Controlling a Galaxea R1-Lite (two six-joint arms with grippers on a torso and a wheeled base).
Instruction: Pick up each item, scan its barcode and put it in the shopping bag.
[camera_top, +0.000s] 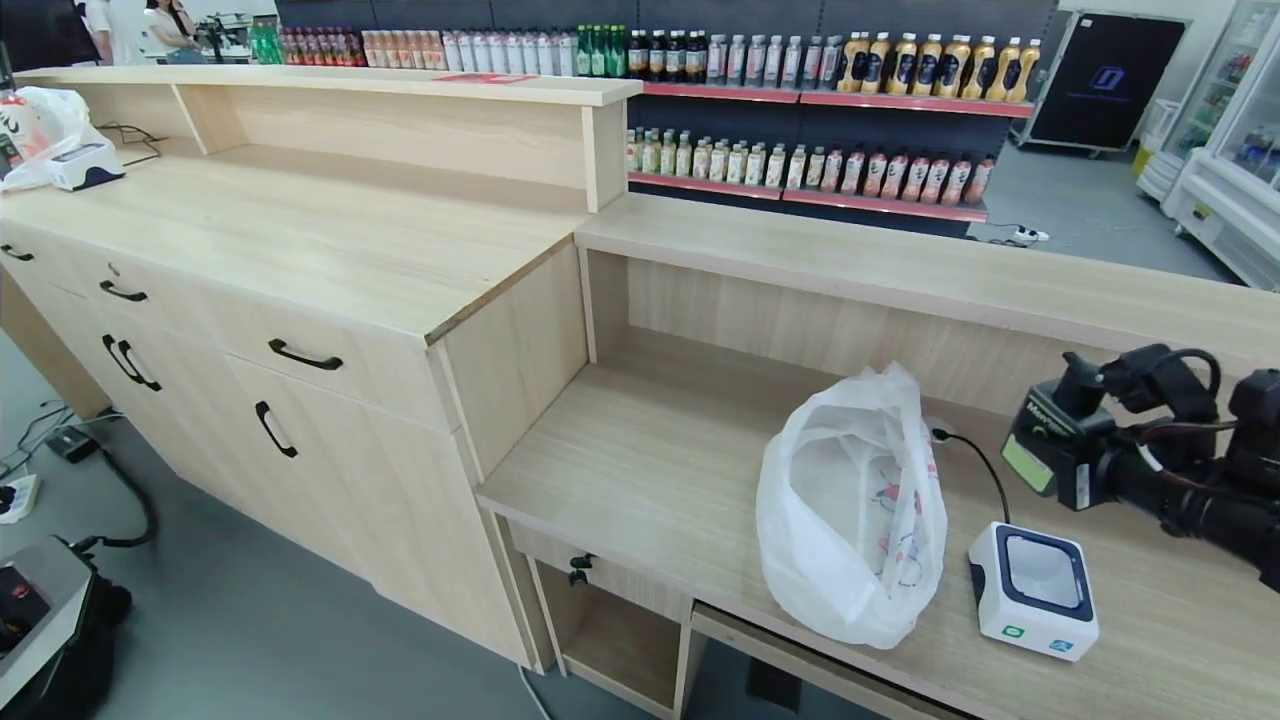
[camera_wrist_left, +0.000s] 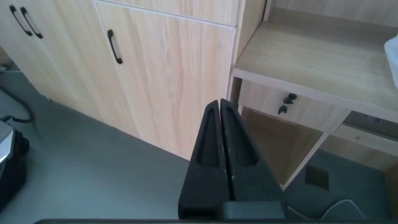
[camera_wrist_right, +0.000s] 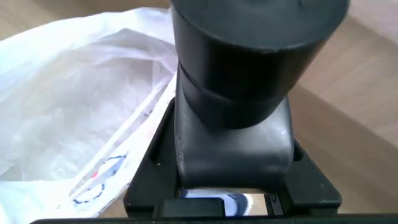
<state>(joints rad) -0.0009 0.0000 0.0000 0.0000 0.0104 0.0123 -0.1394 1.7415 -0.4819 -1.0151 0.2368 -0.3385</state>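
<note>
Left hand (camera_wrist_left: 221, 102): fingers pressed together with nothing between them, held above worktop height in front of the cabinet doors, well left of the work.
Right hand (camera_top: 1085, 475): clamped on a dark container (camera_top: 1035, 440), with a finger on either side of its body in the right wrist view.
Item position: you hold the container in the air at the right end of the worktop (camera_top: 650, 450), above and just far of the scanner (camera_top: 1035, 578).
Item type: I cannot settle whether it is a bottle or a can; the wrist view is too close, so treat that as open.
Item handling: judged rigid and smooth-walled, so likely to slip or twist in the grip. Keep your hold on the round body, clear of the green label.
Shopping bag (camera_top: 850, 510): white thin film, standing slumped on the worktop just left of the scanner.
Bag handling: judged very light, soft and prone to collapse or slide if nudged. Its mouth sags partly shut; take it by the upper rim if you must open it.
Risk: a container dropped onto the sagging film may push the bag over.
</note>
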